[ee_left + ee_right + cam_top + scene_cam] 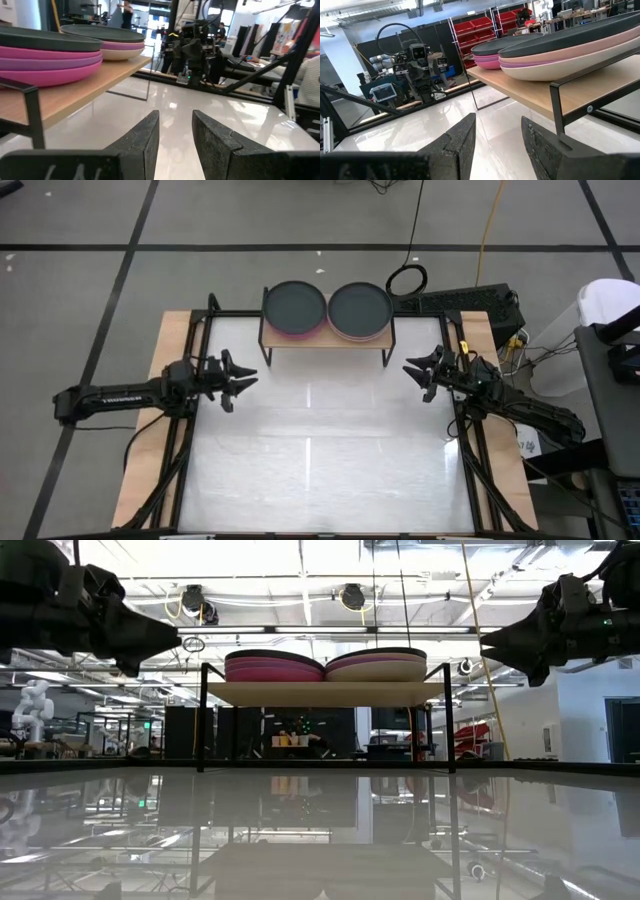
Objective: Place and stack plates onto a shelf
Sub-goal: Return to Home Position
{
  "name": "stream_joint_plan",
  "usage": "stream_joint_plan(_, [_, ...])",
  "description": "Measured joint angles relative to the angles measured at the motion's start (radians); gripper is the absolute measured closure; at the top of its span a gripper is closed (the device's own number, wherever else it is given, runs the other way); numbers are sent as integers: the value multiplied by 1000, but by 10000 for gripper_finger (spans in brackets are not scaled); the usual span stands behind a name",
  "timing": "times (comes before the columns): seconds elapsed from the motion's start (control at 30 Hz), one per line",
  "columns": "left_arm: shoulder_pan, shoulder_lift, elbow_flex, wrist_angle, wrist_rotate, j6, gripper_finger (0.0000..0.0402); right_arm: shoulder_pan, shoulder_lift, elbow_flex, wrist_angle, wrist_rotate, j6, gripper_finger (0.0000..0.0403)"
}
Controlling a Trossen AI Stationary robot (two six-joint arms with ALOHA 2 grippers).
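The shelf (325, 343) stands at the far middle of the table on thin black legs. It bears two stacks of plates side by side, each topped by a dark grey plate. The left stack (294, 308) shows hot pink and purple plates below its top (47, 62). The right stack (360, 311) shows pale pink, purple and beige plates (570, 55). My left gripper (240, 380) hovers open to the left of the shelf, in front of it. My right gripper (415, 372) hovers open to the shelf's right. Neither holds anything.
The glossy white table top (320, 450) stretches from the shelf to the near edge between both arms. Black frame rails (185, 450) run along the table's left and right sides. Cables and a power strip (470, 300) lie beyond the far right corner.
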Motion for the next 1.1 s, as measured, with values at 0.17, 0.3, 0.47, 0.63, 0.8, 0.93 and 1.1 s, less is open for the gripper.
stream_joint_plan(0.17, [-27,0,0,26,0,-11,282,0,0,0,0,0,0,264])
stream_joint_plan(0.3, [-36,0,0,51,0,-10,282,0,0,0,-1,0,0,264])
stream_joint_plan(0.47, [-36,0,0,53,-6,11,282,0,0,0,-1,0,0,264])
stream_joint_plan(0.63, [-36,0,0,23,-8,19,282,0,0,0,-1,0,0,264])
stream_joint_plan(0.8, [-36,0,0,8,-8,19,282,0,0,0,-2,0,0,264])
stream_joint_plan(0.93, [-36,0,0,11,-8,19,282,0,0,0,-2,0,0,264])
stream_joint_plan(1.1, [-36,0,0,10,-8,19,282,0,0,0,-2,0,0,264])
